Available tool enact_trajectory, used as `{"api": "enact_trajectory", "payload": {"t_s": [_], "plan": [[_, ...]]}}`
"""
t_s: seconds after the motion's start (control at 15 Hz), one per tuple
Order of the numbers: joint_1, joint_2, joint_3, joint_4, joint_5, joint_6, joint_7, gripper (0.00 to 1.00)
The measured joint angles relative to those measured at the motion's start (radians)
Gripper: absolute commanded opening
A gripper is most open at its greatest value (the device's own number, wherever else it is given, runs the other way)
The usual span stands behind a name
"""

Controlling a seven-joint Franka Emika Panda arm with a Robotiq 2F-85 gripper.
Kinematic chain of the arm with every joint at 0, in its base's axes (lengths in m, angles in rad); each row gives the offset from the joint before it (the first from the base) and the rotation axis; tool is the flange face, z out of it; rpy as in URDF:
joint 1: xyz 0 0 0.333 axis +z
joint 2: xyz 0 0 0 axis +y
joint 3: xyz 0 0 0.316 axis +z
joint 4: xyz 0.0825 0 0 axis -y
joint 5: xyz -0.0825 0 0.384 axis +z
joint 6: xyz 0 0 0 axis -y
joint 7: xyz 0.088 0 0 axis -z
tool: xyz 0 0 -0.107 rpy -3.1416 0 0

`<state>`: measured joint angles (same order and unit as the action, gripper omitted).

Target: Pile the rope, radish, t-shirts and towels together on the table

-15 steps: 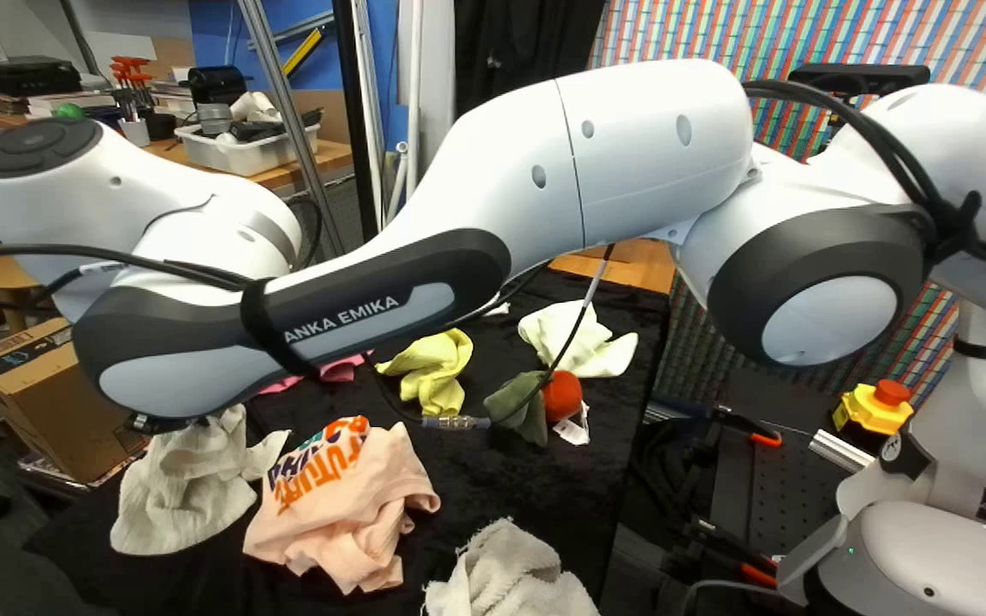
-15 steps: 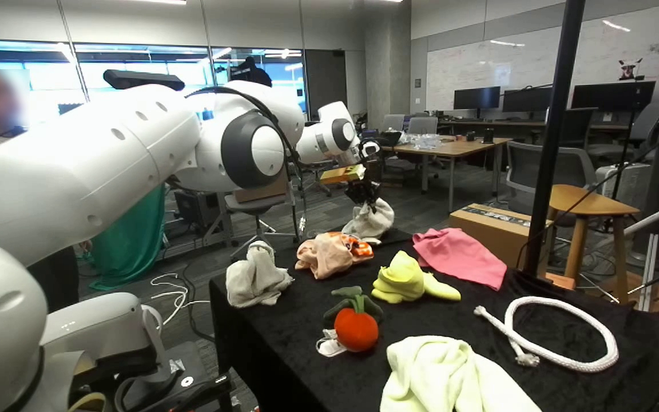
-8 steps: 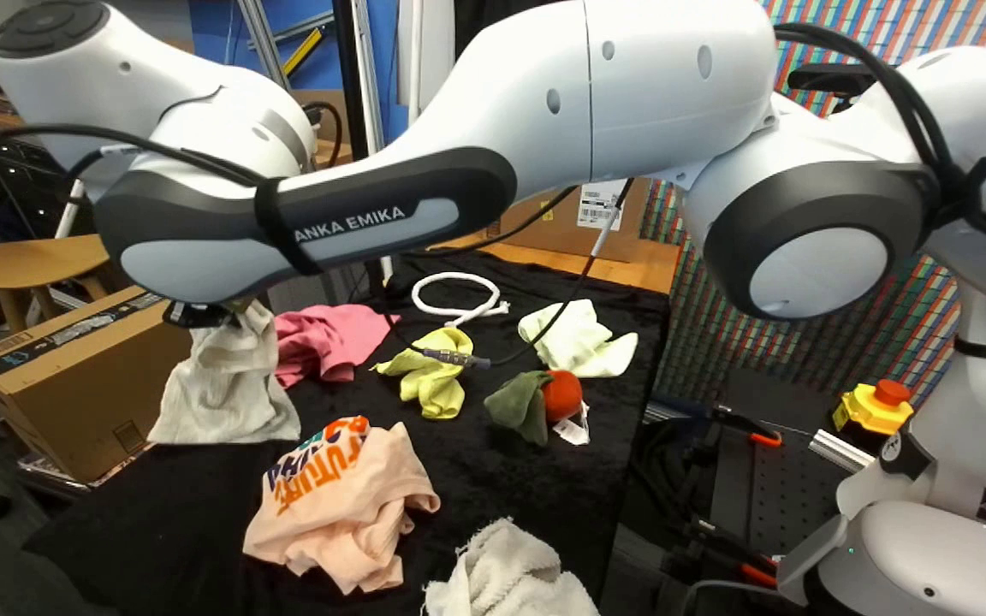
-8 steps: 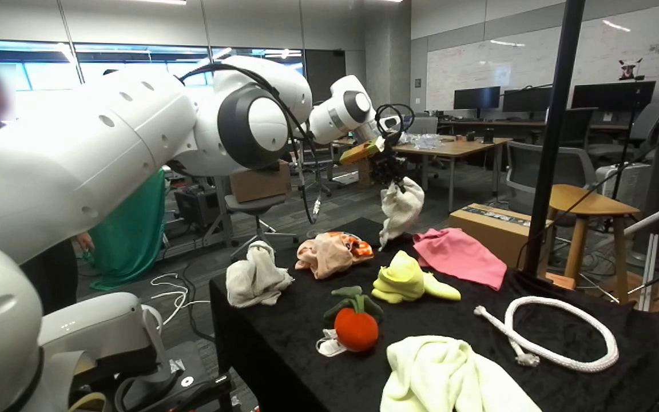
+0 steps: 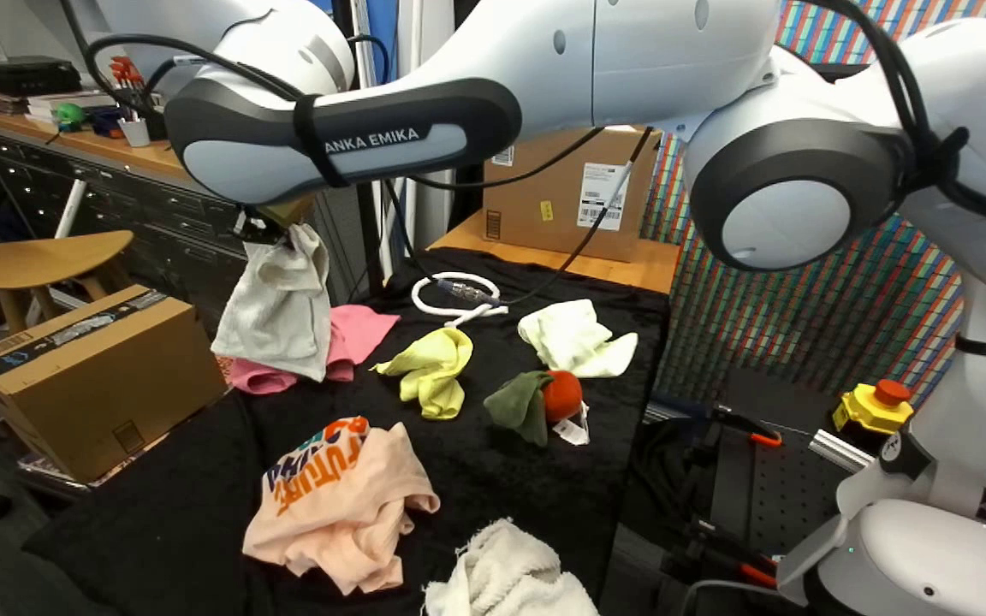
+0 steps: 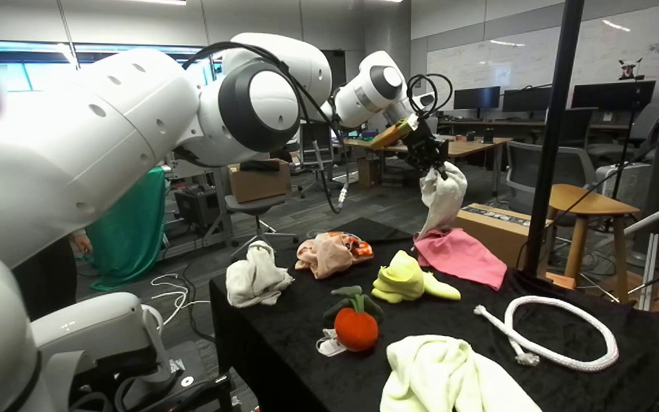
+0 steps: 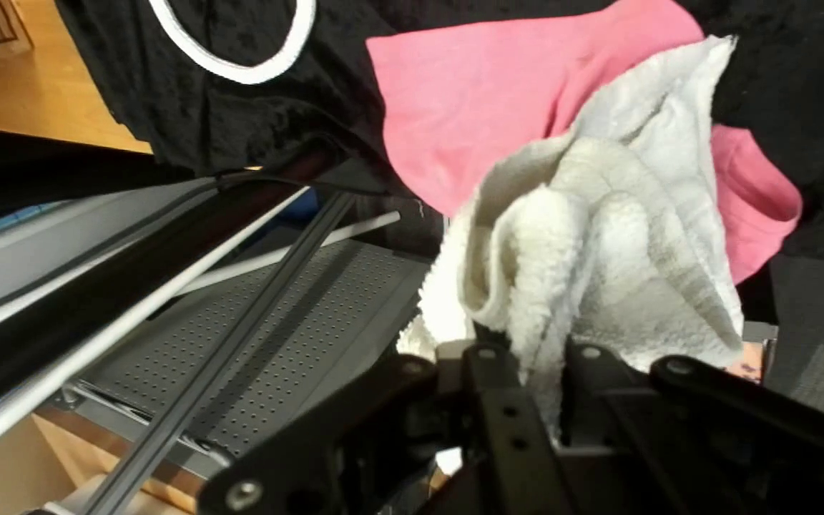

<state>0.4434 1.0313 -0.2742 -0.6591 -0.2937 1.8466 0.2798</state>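
Going left to right in an exterior view, you first meet the arm [image 6: 275, 109], extending from the near left toward the far middle. At the left edge of the black table [image 6: 295, 320], a greyish towel [image 6: 258, 280] sits bunched up. Just right of it, a little farther, lies your peach T-shirt [image 6: 329, 257], crumpled, with orange print on its right side. Next comes the radish [image 6: 357, 329], nearer, green leaves on top and a white tag [image 6: 330, 344] at its left. Right of it and farther, you see the yellow towel [image 6: 401, 280], loosely heaped. Your gripper [image 7: 539, 350] is clamped on a white towel [image 6: 443, 197], which hangs at the far side with its lower tip by the left corner of the pink T-shirt [image 6: 461, 257] (whether those two touch, you can't tell). A pale towel [image 6: 449, 377] lies at the near side, spread in soft folds. Beyond the pink T-shirt stands a cardboard box [image 6: 501, 229]. To the right, nearer, the rope [image 6: 578, 364] lies in a loop, its two ends toward the left.
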Motion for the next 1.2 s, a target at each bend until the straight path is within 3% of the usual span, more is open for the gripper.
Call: {"api": "enact_trajectory", "payload": {"t_s": [0.53,1.2], "plan": [[-0.054,-0.08,-0.046,-0.104,0.0,-0.049,0.0,0.04],[-0.13,-0.25,-0.086,-0.457,-0.001,-0.043,0.104,0.04]]}}
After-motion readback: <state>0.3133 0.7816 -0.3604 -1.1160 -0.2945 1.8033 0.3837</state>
